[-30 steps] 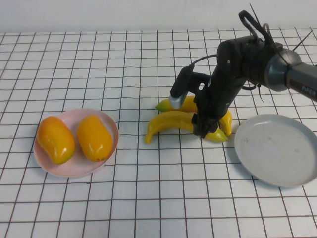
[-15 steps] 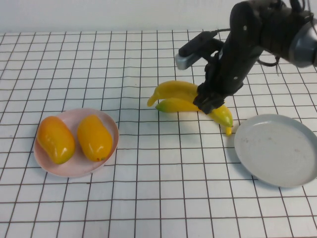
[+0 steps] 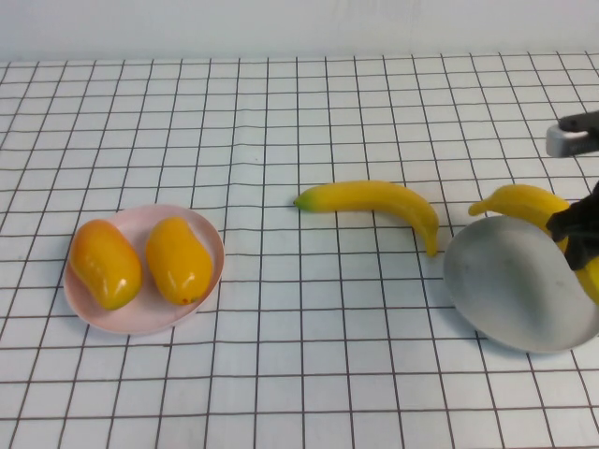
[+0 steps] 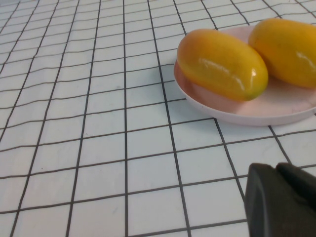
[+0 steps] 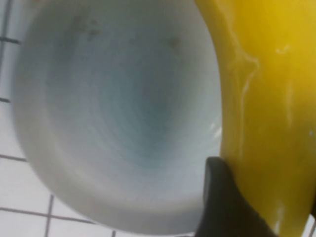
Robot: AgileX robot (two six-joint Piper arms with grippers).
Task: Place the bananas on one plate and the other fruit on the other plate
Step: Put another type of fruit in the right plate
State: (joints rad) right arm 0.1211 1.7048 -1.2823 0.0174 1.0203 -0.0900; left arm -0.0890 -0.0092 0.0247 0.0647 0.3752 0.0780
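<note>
Two orange-yellow mango-like fruits [image 3: 106, 263] [image 3: 179, 259] lie on the pale pink plate [image 3: 208, 232] at the left. They also show in the left wrist view [image 4: 222, 63] on the pink plate [image 4: 256, 112]. One banana [image 3: 374, 198] lies on the table at the middle. My right gripper [image 3: 575, 236] is shut on the other banana [image 3: 522, 200] and holds it over the far right part of the grey plate [image 3: 505, 290]. The right wrist view shows that banana [image 5: 261, 98] between the fingers [image 5: 222, 202] above the grey plate [image 5: 123, 113]. My left gripper [image 4: 282, 197] hangs shut and empty near the pink plate.
A white cloth with a black grid [image 3: 299, 374] covers the table. A pale wall runs along the back. The lying banana's tip is close to the grey plate's left rim.
My right gripper has lifted one banana from the pair and carried it right, to above the grey plate. The other banana stays on the table. The mangoes have not moved.
</note>
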